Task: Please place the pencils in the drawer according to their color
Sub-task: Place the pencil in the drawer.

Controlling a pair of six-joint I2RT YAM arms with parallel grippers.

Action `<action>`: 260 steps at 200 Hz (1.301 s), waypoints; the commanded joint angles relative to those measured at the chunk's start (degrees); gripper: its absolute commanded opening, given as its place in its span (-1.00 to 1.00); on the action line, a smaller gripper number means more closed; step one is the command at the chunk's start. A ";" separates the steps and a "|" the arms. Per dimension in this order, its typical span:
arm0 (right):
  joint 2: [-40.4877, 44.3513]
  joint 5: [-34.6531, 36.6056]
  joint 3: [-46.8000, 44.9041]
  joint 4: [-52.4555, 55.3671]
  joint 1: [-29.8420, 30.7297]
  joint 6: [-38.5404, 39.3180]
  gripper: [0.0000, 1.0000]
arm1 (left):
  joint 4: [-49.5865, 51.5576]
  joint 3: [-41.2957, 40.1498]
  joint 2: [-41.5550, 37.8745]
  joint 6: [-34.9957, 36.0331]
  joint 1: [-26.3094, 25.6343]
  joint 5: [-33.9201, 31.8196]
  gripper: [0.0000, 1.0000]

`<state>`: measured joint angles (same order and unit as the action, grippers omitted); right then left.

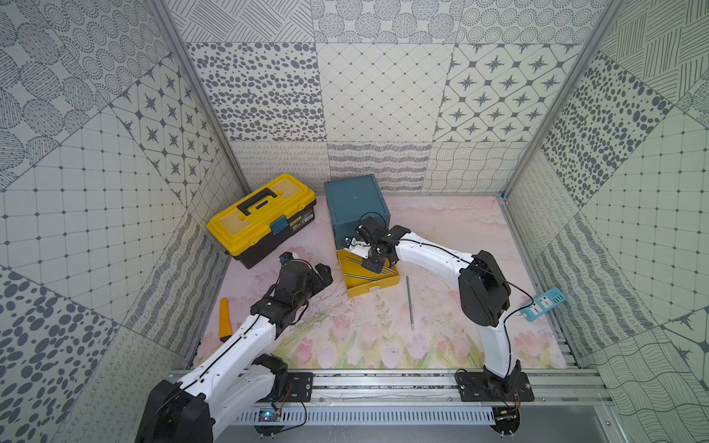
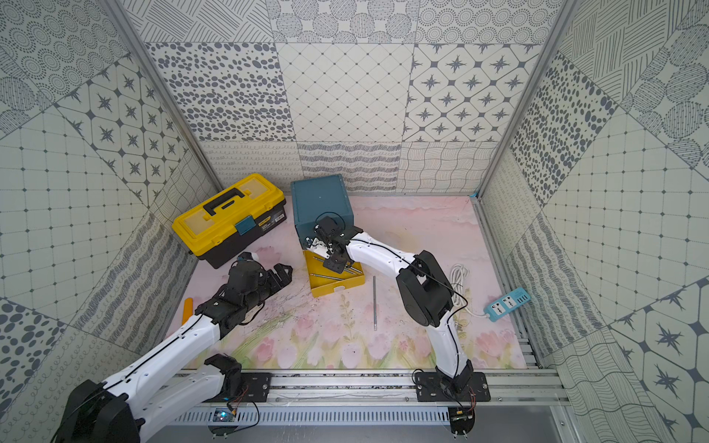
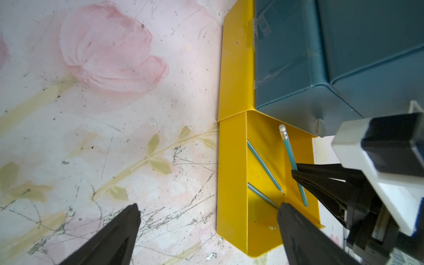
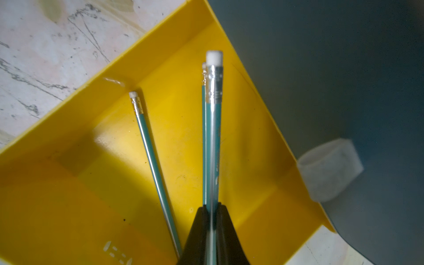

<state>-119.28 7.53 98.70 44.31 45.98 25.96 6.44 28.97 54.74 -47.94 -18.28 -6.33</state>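
Right gripper [image 4: 212,208] has its fingers [image 4: 197,231] pinched tight on a teal pencil [image 4: 214,137], gripping it partway down the shaft with the eraser end poking out toward the cabinet [image 1: 355,203]. It's hanging right over the pulled-out yellow drawer [image 1: 355,285], the lowest one. From the left wrist view the pencil sits inside the drawer walls, though I can't tell if it's touching the floor. Two other teal pencils [image 3: 263,167] are lying in there at angles, so colour-wise this looks like the right spot.

If I were driving, I'd get it low before opening up so it doesn't bounce or roll. Keep it slanted across the drawer the way the others lie — it looks about as long as the drawer, so a straight drop could leave one end propped on the rim. Watch the eraser end too, it's close under the cabinet front. Then open and lift straight up so the fingers don't drag a neighbour along.

Left gripper [image 3: 209,206] is spread wide, holding nothing, hovering over the flowery mat [image 3: 114,137] just beside the drawer's side wall. Fine there, I'd leave it out of the way. One silvery pencil [image 1: 409,303] lies loose on the mat on the drawer's other side, near the right arm — probably next up.
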 commanded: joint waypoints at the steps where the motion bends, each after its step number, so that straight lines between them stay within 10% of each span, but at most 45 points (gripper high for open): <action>1: -1.47 -0.30 1.02 -0.19 -0.27 -1.04 -1.00 | -0.76 -0.01 0.10 -0.07 0.40 -0.35 0.98; 155: -4.66 -1.39 2.29 -0.11 -1.59 -3.18 -0.94 | -0.43 -0.72 -0.64 -0.01 0.44 -0.57 0.98; 260: -3.20 -1.57 2.38 -0.18 -1.77 -5.03 -0.50 | -0.14 -0.27 -0.69 0.33 0.43 -0.44 0.98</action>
<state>-123.11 6.48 99.55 44.36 44.53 22.09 6.46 28.64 54.24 -47.92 -18.28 -6.33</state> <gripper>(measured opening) 0.243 0.991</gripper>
